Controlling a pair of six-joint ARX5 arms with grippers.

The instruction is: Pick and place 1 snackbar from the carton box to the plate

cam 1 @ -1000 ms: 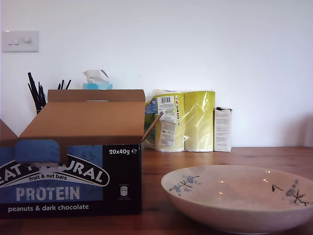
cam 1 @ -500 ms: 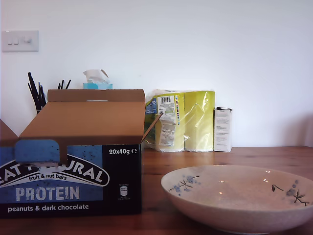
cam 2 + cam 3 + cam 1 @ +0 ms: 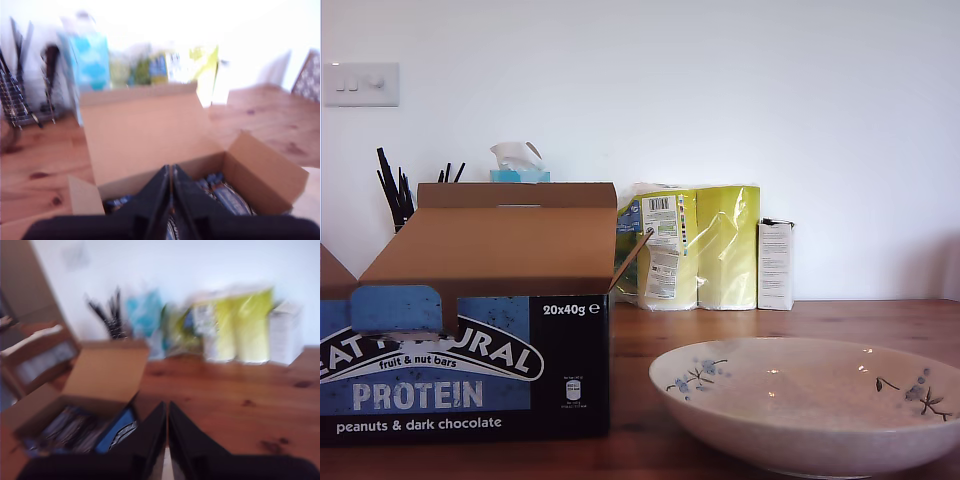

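Nearest the exterior camera lay the plate [image 3: 810, 405], a shallow cream ceramic dish with blue floral sprigs, on the wooden table [image 3: 740, 320]. Beside it stood the carton box [image 3: 470, 370], brown cardboard, printed "PROTEIN peanuts & dark chocolate 20x40g". Inside lay dark-wrapped snackbars [image 3: 227, 195]. My first end effector [image 3: 171, 200] and my second end effector [image 3: 167, 440] were both clenched, empty.
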